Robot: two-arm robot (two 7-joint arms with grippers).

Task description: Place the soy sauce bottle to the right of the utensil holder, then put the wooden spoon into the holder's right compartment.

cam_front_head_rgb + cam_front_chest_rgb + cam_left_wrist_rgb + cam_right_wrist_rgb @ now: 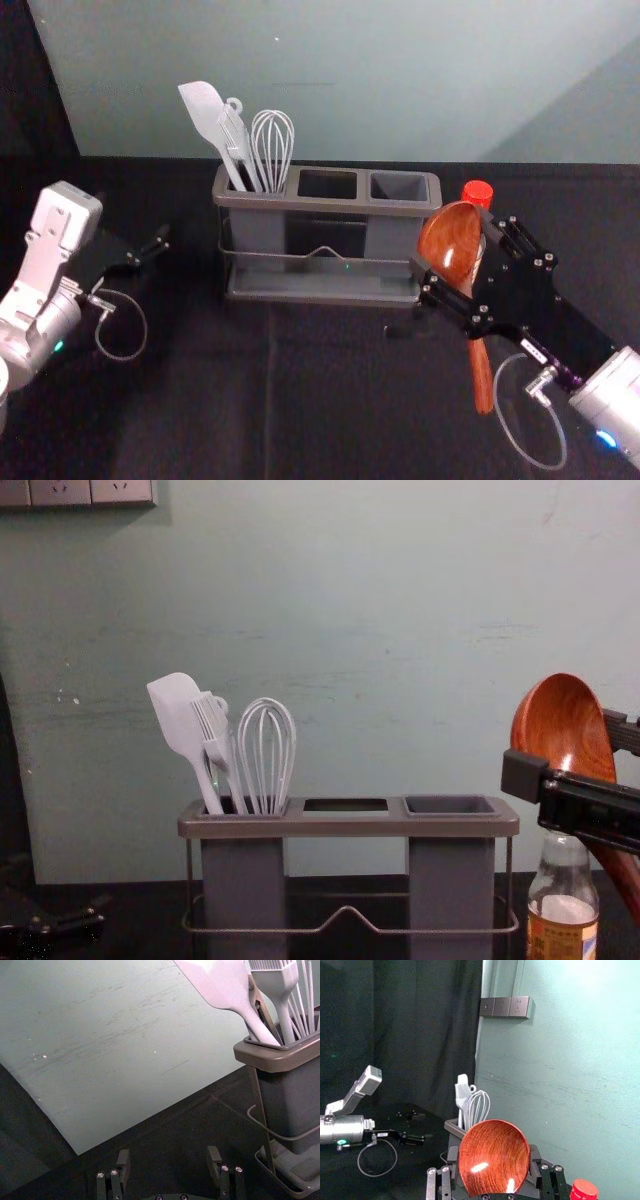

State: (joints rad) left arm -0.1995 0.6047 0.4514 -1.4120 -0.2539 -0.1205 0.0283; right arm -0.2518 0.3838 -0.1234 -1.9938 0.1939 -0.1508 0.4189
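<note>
We have our right gripper (465,258) closed around the reddish-brown, glossy wooden spoon (448,238), near its round bowl; the bowl stands up between the fingers and the long handle hangs below them, slanting. Just beyond the gripper and lower than its fingers we see the clear glass soy sauce bottle (565,885) with its red cap (477,193), upright at the right of the grey, three-compartment utensil holder (300,204). The holder lies to the gripper's left, its left compartment bearing pale grey utensils (235,130). Our left gripper (152,250) is idle, left of the holder, fingers spread.
</note>
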